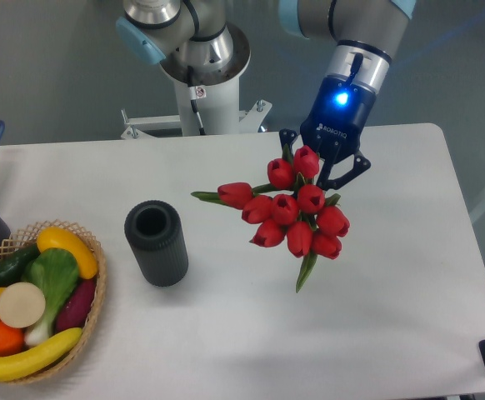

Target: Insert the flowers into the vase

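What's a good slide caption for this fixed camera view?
Gripper holds red tulips above the table, right of the empty dark vase.

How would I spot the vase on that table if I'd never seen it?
Start at the wicker basket of fruit at the table's left edge. Just right of it stands the vase: a dark ribbed cylinder, open-mouthed and empty, apart from the red flowers in the robot's hand.

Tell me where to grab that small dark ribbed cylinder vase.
Grip the small dark ribbed cylinder vase across its ribbed side wall, near the middle, coming from the right. It stands upright with its mouth open upward, and the wicker basket crowds its left.
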### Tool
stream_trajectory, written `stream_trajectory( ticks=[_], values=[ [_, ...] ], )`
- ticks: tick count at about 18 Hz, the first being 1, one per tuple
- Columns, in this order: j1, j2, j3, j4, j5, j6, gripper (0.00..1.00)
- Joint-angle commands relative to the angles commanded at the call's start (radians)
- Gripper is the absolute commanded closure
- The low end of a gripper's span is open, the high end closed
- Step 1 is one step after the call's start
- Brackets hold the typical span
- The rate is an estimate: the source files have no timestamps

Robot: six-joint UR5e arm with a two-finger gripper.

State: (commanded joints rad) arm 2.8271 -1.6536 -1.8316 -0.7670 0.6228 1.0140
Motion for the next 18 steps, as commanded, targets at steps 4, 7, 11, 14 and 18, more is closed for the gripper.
stream_trajectory(
  ticks=[4, 7, 11, 14, 18],
  values=[
    [-0.002, 0.0, 0.001, 0.0, 0.002, 0.0, 0.76],
    [-0.002, -0.002, 0.006, 0.0, 0.0, -0.003, 0.76],
    [-0.005, -0.002, 0.009, 0.0, -0.002, -0.005, 0.76],
    [-0.008, -0.002, 0.011, 0.002, -0.002, -0.005, 0.76],
    [-0.018, 0.0, 0.011, 0.002, -0.014, -0.005, 0.76]
  ],
)
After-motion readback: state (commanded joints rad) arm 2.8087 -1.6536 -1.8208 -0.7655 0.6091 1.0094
